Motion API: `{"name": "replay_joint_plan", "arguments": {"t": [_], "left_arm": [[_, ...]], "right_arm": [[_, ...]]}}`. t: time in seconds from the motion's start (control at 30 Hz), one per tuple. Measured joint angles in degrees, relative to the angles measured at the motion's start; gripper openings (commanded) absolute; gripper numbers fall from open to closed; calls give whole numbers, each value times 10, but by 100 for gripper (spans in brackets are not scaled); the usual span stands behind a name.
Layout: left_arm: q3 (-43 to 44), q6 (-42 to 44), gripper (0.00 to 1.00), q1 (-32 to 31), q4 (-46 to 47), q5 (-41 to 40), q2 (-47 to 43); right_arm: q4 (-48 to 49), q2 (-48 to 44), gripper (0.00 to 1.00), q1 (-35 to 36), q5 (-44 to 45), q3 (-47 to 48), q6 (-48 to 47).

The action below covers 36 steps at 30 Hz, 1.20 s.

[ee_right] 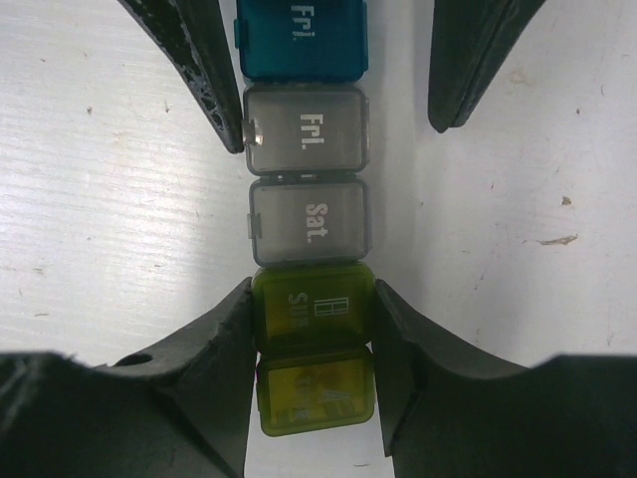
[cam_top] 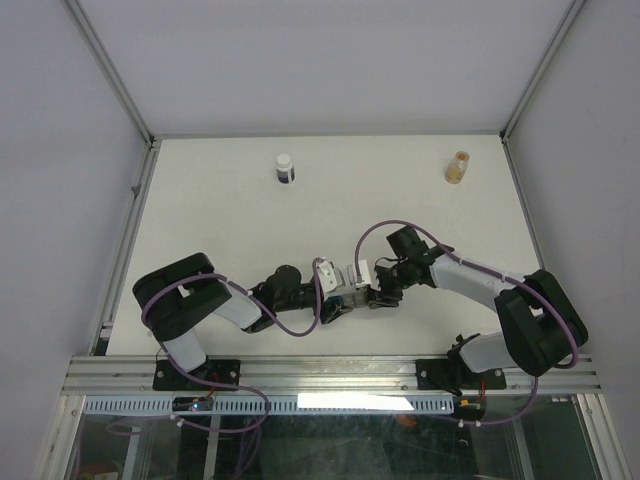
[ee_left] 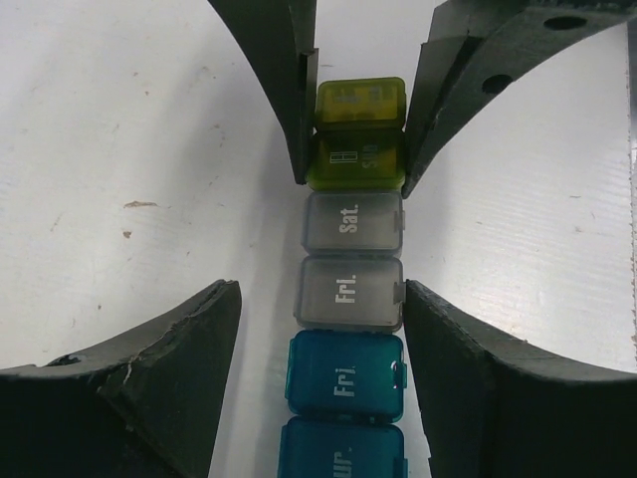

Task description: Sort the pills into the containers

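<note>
- The right gripper (ee_right: 314, 289) is clamped on the pill box (ee_right: 309, 214). Both of its fingers press the sides of the yellow-green compartment (ee_right: 314, 309) at the strip's end.
- The left gripper (ee_left: 320, 291) has its fingers apart and straddles the same strip at the grey "Fri." compartment (ee_left: 348, 291). In its own wrist view, the finger at 3 o'clock sits right against that compartment's latch side. The finger at 9 o'clock stands clear, with bare table (ee_left: 119, 149) showing in the gap.
- In that view the pill box runs along the 6-to-12 o'clock line. The teal compartments (ee_left: 346, 373) are nearest the camera, followed by two grey ones marked "Fri." and "Sat.". The yellow-green ones are at 12 o'clock, between the other gripper's fingers.
- Every lid in sight lies closed, and what is inside cannot be told through the tinted walls.
- From above, the two grippers meet tip to tip close to the table's near edge. The left one is at 9 o'clock of the pill box and the right one at 3 o'clock.
- Near the far edge, a dark bottle (cam_top: 286, 168) with a white cap stands upright at 11 o'clock of the pill box.
- A small clear vial (cam_top: 458, 167) with orange contents stands at 1 o'clock, well apart from the bottle and the strip.
</note>
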Motion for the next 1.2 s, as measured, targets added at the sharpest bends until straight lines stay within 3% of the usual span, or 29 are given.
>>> {"name": "replay_joint_plan", "arguments": {"t": [0.3, 0.43, 0.57, 0.67, 0.73, 0.77, 0.87, 0.97, 1.07, 1.2], "left_arm": [[8, -4, 63, 0, -3, 26, 25], [14, -7, 55, 0, -7, 37, 32], [17, -13, 40, 8, -9, 47, 36], [19, -15, 18, 8, -12, 52, 36], [21, -16, 2, 8, -17, 52, 36], [23, -16, 0, 8, -20, 53, 36], [26, -14, 0, 11, -27, 58, 36], [29, -14, 0, 15, -31, 66, 36], [33, -16, 0, 23, -38, 82, 36], [35, -17, 0, 27, -42, 94, 36]], "right_arm": [[17, -13, 27, 4, 7, -7, 2], [20, -20, 27, 5, 12, -12, 2], [21, -20, 27, 7, 14, -14, 1], [22, -20, 30, 9, 17, -14, 1], [21, -20, 40, 9, 18, -14, 1], [21, -20, 46, 9, 18, -14, 2], [21, -20, 60, 9, 21, -14, 4], [27, -20, 66, 10, 22, -14, 8], [30, -20, 66, 10, 22, -14, 10], [32, -20, 54, 10, 22, -14, 12]]}}
